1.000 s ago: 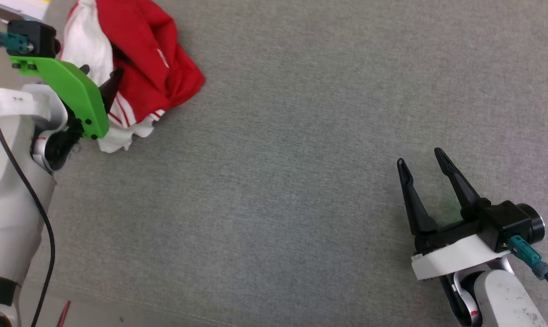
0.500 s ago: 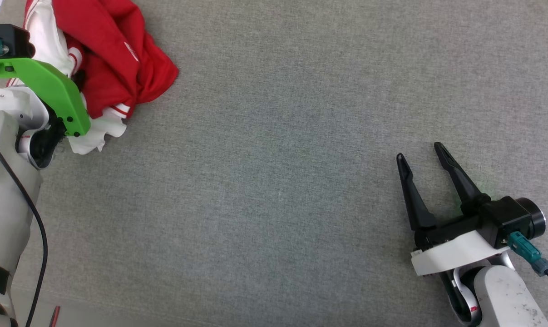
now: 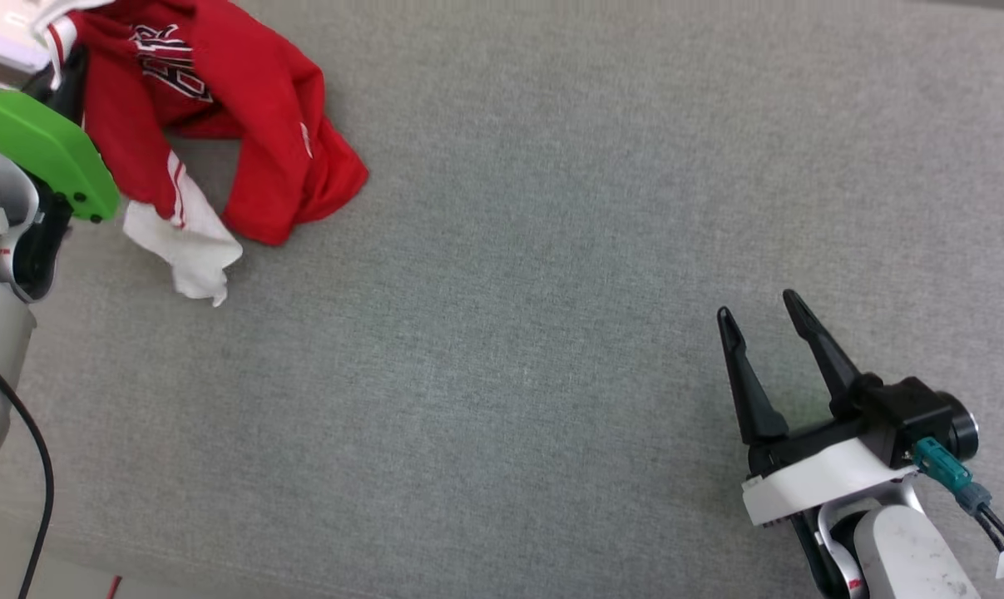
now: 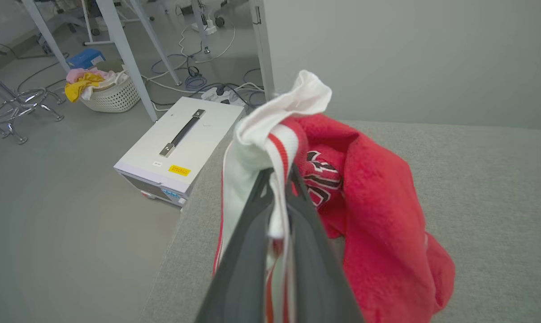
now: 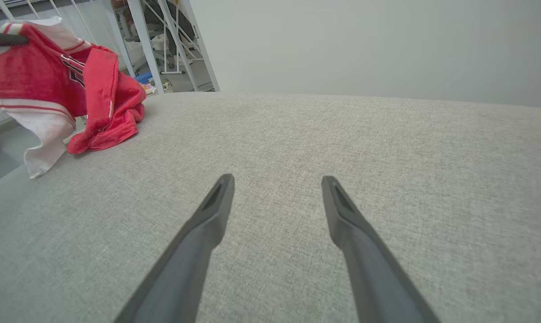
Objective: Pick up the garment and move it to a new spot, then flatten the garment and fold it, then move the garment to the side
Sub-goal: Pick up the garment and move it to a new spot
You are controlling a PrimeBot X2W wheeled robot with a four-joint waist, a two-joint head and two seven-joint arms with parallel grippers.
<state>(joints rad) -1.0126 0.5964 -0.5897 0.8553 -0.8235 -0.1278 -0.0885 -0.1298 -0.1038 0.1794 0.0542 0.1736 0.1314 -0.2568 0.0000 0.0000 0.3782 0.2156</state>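
Currently the left gripper (image 4: pixel 279 177) is clamped tight on the white, red-striped trim of the garment (image 3: pixel 260 125), holding that end raised at the far left corner of the grey surface (image 3: pixel 510 349). The red body sags from the grip, its lower folds resting on the surface; a white sleeve end (image 3: pixel 190 258) droops beside them. Dark lettering shows on the chest. The right gripper (image 3: pixel 757 305) stands wide, holding nothing, well apart from the garment at the near right.

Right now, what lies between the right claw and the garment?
Nothing but bare grey fabric surface separates the right claw from the garment; the head view and right wrist view both show it.
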